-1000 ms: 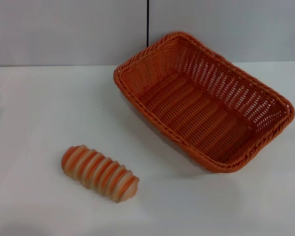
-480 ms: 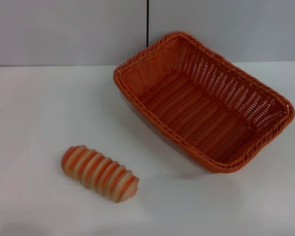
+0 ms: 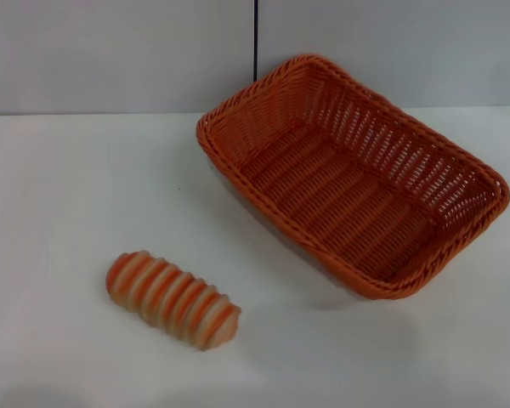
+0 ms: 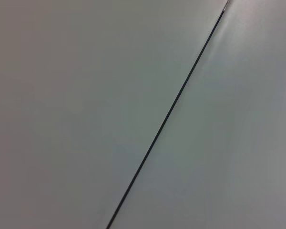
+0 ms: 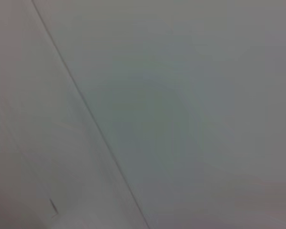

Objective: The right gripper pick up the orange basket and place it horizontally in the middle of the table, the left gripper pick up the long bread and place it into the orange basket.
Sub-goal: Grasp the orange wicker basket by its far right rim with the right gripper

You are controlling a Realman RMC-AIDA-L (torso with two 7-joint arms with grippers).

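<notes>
the small ridged orange-and-cream striped long bread (image 3: 172, 298) lies near the white table's (image 3: 59, 195) front left; the large rectangular orange woven basket (image 3: 354, 174) sits skewed at back right, apart. neither pincer is visible, so its state cannot be told.

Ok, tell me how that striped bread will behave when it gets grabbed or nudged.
The long bread is oblong with rounded ends and lies on its side on the table, so a sideways nudge would probably roll it. Its ridges may give fingers some purchase across its width. It looks like a small moulded toy, so likely light and stiff, though the pictures cannot confirm that.
</notes>
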